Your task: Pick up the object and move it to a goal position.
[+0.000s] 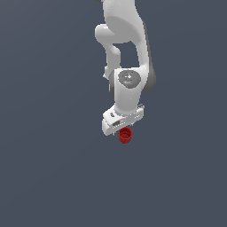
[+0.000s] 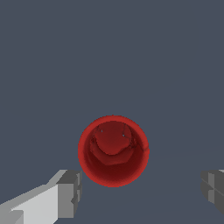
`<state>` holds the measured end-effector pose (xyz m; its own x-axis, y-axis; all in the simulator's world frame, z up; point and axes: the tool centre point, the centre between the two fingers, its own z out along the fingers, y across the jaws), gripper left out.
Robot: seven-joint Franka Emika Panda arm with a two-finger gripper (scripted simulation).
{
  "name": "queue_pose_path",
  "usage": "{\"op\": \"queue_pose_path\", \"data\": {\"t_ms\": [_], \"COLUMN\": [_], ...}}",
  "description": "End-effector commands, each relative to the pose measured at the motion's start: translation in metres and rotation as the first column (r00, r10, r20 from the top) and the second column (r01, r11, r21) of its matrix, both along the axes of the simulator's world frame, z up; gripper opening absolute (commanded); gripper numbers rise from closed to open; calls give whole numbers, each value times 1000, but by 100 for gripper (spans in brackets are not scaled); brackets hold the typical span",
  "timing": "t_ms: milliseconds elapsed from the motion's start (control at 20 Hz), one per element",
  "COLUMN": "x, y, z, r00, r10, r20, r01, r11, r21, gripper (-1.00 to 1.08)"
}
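The object is a small red cup-like cylinder (image 1: 125,135) standing with its opening upward, right under the white hand of the arm in the exterior view. In the wrist view I look down into the red cup (image 2: 113,151). My gripper (image 2: 142,194) is open. One grey fingertip (image 2: 70,194) is close beside the cup's rim, the other fingertip (image 2: 214,192) stands well apart from it. Neither pad touches the cup. In the exterior view the gripper (image 1: 123,130) is just above the cup and the fingers are mostly hidden by the hand.
The plain dark grey-blue floor (image 1: 53,168) lies all around the cup. The white arm (image 1: 128,84) rises behind the hand toward the top of the exterior view. No goal marker shows.
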<state>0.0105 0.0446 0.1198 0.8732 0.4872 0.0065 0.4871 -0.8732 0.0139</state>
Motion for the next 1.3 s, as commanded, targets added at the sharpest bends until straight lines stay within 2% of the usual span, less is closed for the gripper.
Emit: {"op": "queue_pose_path", "data": {"t_ms": [0,400,750,1250], "x": [-1,-3,-4,-4], "y": [7,18,18,18], "z": [-8,-22,-28,-71], "r00": [998,990,990,989], "r10": [55,142,141,145], "r20": [-5,-12,-13,-13], "r01": [-55,-142,-140,-145], "r11": [998,990,990,989], "r21": [3,9,9,9], "gripper": [100,100,100,100]}}
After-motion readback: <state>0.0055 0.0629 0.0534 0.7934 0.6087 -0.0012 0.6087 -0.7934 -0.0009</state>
